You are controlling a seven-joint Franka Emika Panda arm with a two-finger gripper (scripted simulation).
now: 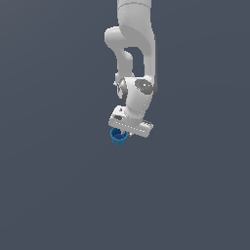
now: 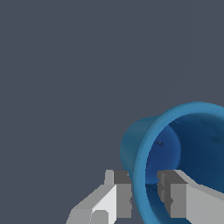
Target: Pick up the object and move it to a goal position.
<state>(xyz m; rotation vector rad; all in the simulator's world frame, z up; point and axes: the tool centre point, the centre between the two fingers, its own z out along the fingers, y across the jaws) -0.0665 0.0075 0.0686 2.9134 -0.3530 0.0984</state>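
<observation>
We find a plain, uniform dark grey surround in both views; we cannot tell bench from background, since no edge or shadow marks a surface.

The blue cup (image 1: 118, 136) sits just below centre in the exterior view, directly under the white gripper (image 1: 125, 133) and partly covered by it. In the wrist view the cup (image 2: 175, 144) fills the lower right of the frame, its open mouth turned toward the camera and its hollow inside visible.

The fingers (image 2: 120, 192) straddle the cup's rim: one lies outside the wall, the other (image 2: 175, 192) inside the hollow. They appear pinched on that single wall, though we cannot confirm contact at the pads themselves.

Risks, in our judgement:
- A grip on one thin wall holds the cup off its centre, so it could swing or pivot about the fingers during transport.
- The sides taper and are smooth, which favours slipping if the squeeze is light.
- The grip sits at the near edge of the rim, leaving little margin.
- No goal marker is visible in either view, so placement cannot be checked here.
</observation>
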